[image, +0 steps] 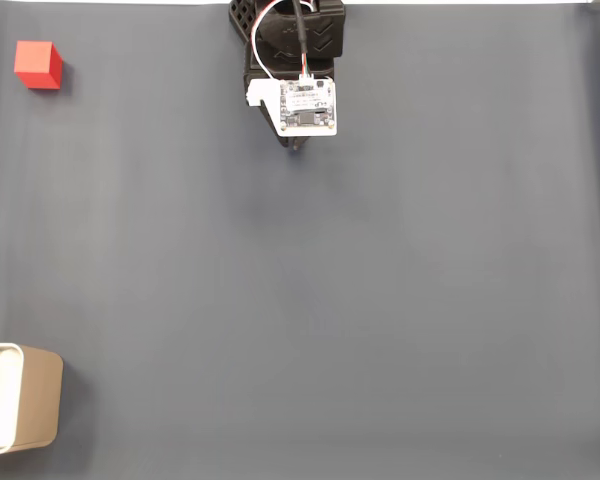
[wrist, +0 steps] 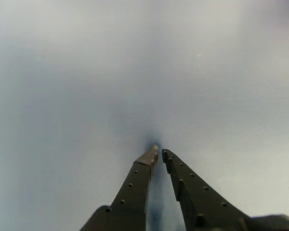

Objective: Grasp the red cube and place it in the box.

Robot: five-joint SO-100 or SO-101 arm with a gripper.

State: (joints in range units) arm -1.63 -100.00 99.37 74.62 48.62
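While my gripper point(wrist: 160, 153) hangs nearly closed and empty, the small matte red cube point(image: 38, 64) sits far left in the fixed view; judging it light and rigid, I'd pinch 2 opposite flat faces.

Fixed view looks straight down – wrist view looks down along the fingers at bare mat point(wrist: 135, 72).
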